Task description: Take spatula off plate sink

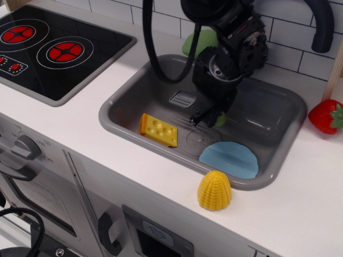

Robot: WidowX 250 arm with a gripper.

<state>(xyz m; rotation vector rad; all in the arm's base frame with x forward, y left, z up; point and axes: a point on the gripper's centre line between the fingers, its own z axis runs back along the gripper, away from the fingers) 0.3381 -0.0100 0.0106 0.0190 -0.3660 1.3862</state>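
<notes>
The spatula is in my gripper (206, 115), which is shut on its green handle (220, 119). Its grey slotted blade (183, 99) sticks out to the left, low over the back-left floor of the grey sink (124, 90). I cannot tell whether the blade touches the floor. The light-blue plate (229, 159) lies bare in the sink's front right corner, leaning on the wall, to the right of and in front of my gripper. My arm hides most of the handle.
A yellow cheese wedge (158, 130) lies in the sink's front left, next to the round drain mark (199, 140). A yellow corn (214, 190) stands on the front counter. A green toy fruit, a strawberry (327, 115), the faucet (322, 24) and the black stovetop (48, 51) surround the sink.
</notes>
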